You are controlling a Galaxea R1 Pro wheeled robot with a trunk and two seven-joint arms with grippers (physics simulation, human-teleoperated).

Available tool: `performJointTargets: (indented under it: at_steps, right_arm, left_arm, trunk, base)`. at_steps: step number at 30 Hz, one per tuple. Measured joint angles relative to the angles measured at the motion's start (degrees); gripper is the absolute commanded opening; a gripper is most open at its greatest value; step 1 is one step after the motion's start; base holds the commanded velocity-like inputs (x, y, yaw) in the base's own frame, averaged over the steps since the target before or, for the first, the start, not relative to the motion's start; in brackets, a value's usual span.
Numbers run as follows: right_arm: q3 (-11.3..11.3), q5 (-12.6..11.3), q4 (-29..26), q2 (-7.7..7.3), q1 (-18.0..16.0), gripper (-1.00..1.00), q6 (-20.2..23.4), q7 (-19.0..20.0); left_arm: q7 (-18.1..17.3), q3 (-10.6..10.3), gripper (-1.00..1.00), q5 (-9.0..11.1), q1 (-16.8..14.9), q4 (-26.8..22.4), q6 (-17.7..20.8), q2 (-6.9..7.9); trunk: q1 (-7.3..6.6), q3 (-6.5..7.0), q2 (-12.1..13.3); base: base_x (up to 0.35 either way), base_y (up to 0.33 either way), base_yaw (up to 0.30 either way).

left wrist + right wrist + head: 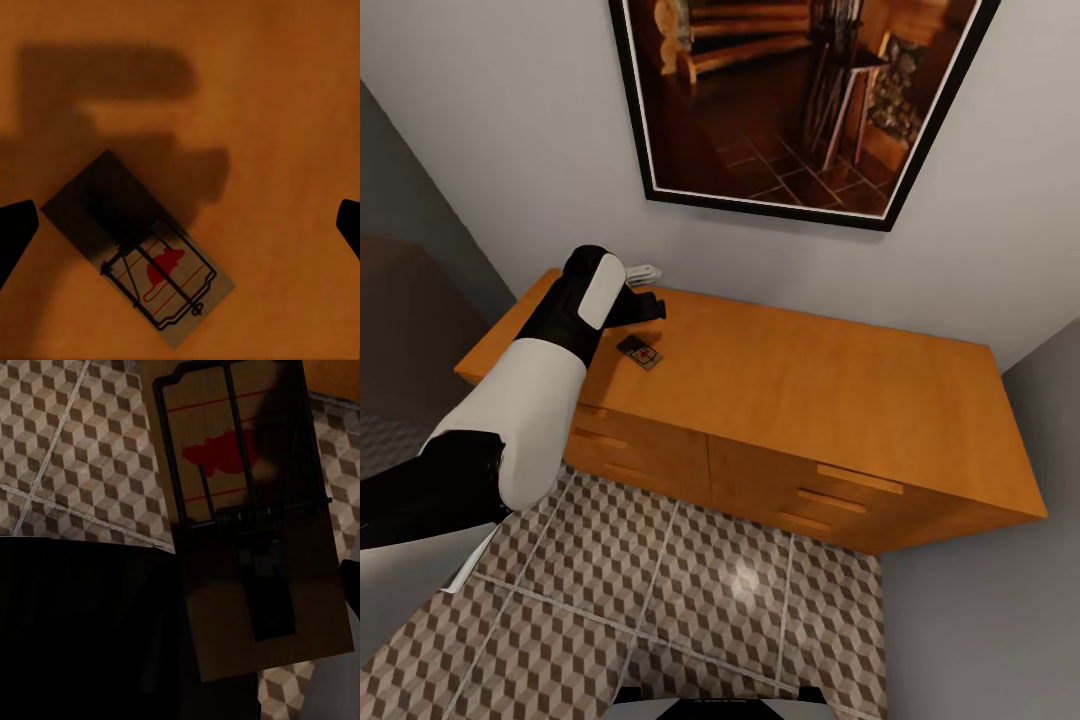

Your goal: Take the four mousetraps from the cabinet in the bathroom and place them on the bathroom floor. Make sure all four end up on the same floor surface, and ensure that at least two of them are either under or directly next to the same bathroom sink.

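One mousetrap [640, 352] [142, 251], a small wooden board with a red mouse print and a wire bar, lies flat on top of the orange-brown cabinet [810, 380] near its left end. My left gripper [645, 306] [180, 225] hovers just above and behind that trap, open, with its dark fingertips [15, 232] wide apart on either side of it. A second mousetrap [247, 525] hangs close in front of the right wrist camera, tilted above the cube-patterned bathroom floor [67, 450] [690, 590]. My right gripper [225, 675] appears shut on its lower end. The sink is out of view.
The cabinet stands against a pale wall under a large black-framed picture [800, 100]. Its drawer fronts with bar handles [858, 478] face me. Grey walls close in on the left and right. Open tiled floor lies between me and the cabinet.
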Motion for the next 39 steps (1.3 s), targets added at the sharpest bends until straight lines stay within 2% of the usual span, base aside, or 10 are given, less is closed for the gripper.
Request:
performJointTargets:
  at_steps: [39]
  right_arm:
    - [0.0, 0.0, 0.0, 0.00, 0.0, -1.00, 0.0, 0.0]
  left_arm:
    - [0.0, 0.0, 1.00, 0.0, 0.0, 3.4, -0.1, 0.00]
  trunk:
    - [0.00, 0.00, 0.0]
  base:
    - [0.000, 0.000, 0.000]
